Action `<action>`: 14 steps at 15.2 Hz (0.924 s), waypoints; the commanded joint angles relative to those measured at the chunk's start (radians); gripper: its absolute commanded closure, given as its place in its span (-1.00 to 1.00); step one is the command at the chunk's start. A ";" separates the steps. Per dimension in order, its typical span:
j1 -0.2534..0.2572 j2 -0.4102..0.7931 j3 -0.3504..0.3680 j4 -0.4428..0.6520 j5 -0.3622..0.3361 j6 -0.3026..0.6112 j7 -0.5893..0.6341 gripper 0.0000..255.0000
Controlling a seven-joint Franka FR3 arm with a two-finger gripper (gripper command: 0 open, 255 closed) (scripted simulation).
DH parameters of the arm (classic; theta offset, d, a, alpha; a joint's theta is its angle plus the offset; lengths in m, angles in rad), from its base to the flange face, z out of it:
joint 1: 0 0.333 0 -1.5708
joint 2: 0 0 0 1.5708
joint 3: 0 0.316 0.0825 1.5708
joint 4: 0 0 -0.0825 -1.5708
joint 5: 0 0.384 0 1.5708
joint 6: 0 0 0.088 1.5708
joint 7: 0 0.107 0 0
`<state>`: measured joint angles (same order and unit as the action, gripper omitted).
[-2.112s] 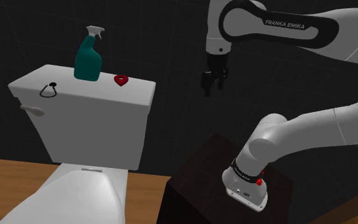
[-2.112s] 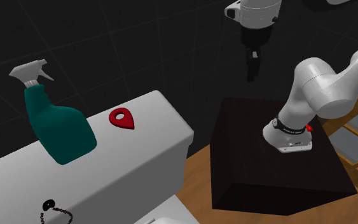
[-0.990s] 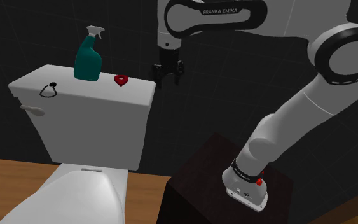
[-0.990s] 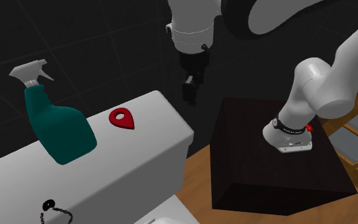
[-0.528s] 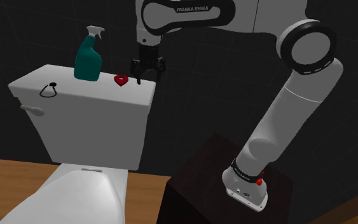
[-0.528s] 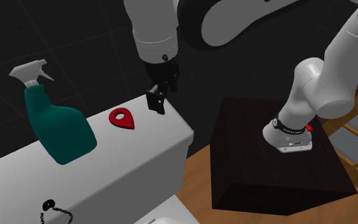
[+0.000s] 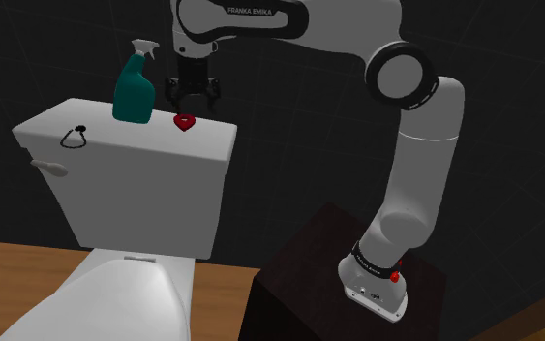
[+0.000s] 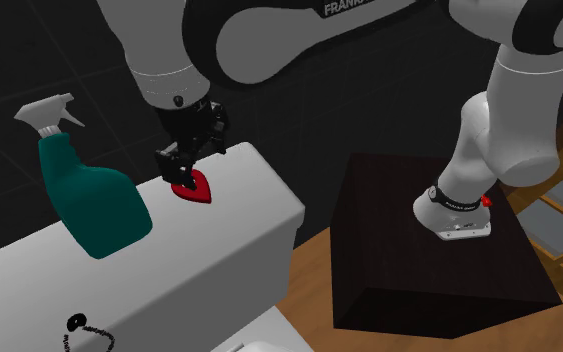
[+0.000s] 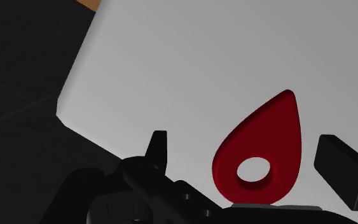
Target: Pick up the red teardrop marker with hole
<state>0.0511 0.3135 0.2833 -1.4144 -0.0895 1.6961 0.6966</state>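
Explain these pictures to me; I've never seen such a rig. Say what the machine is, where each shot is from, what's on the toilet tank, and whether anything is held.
The machine is a white robot arm on a dark box beside a toilet. One picture looks from beside the box. A second looks at the toilet from another side. The third comes from a camera on the arm's hand, looking along its black jaws. On the white tank lid are a teal spray bottle, a flat red teardrop marker with a hole and a small black loop. The jaws are open and hang close over the marker, one on either side, not touching it. Nothing is held.
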 commanded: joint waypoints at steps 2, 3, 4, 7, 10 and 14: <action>0.029 0.104 -0.003 0.147 -0.028 -0.031 0.035 -1.00; 0.028 0.101 -0.004 0.130 -0.027 -0.016 0.035 -1.00; 0.027 0.099 -0.004 0.113 -0.027 -0.001 0.036 -1.00; 0.023 0.096 -0.005 0.068 -0.027 0.041 0.037 -1.00; 0.021 0.094 -0.005 0.031 -0.027 0.076 0.038 -1.00; 0.020 0.096 -0.006 0.033 -0.027 0.075 0.037 1.00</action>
<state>0.0718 0.4088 0.2779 -1.3793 -0.1164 1.7705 0.7336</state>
